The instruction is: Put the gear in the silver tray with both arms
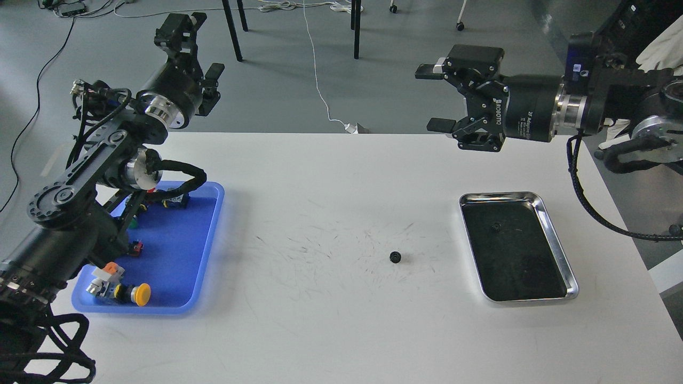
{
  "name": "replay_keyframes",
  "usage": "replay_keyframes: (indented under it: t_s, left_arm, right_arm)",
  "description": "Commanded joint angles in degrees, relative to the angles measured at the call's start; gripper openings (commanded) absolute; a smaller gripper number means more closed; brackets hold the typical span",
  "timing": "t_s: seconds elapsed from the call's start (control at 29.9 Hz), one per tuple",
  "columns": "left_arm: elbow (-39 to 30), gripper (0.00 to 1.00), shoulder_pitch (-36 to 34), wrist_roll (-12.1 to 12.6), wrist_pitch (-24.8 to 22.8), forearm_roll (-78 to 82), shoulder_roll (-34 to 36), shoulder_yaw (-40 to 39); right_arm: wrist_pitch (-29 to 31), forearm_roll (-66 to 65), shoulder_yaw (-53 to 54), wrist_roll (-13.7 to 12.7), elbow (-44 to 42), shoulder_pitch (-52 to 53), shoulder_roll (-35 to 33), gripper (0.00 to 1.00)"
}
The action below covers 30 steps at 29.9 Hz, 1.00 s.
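Note:
A small black gear [395,257] lies on the white table, left of the silver tray [571,271]. A second small dark gear-like piece [495,226] lies inside that tray. My right gripper [431,98] is open and empty, held high over the table's far edge, above and behind the tray. My left gripper [205,44] is open and empty, raised past the far left corner of the table, far from the gear.
A blue plastic tray [179,250] at the left holds several small parts, among them a yellow push button [141,294]. My left arm's links and cables hang over that tray. Scratch marks cover the table around the gear. Chair legs and cables lie on the floor beyond.

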Motion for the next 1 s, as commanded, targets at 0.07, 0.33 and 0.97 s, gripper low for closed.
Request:
replay_keyframes:
  t_s: [0.07, 0.33, 0.97]
  left_arm:
    - [0.0, 0.98, -0.2, 0.1, 0.1, 0.0, -0.1, 0.0]
    - [0.0, 0.98, 0.0, 0.1, 0.1, 0.2, -0.2, 0.2]
    - [0.3, 0.98, 1.1, 0.6, 0.1, 0.2, 1.3, 1.1]
  right_arm:
    - [0.0, 0.0, -0.2, 0.0, -0.3, -0.2, -0.4, 0.97]
    - [0.0, 0.0, -2.1, 0.0, -0.4, 0.0, -1.0, 0.97]
    - [0.0, 5.5, 0.0, 0.5, -1.1, -3.3, -4.4, 0.97]
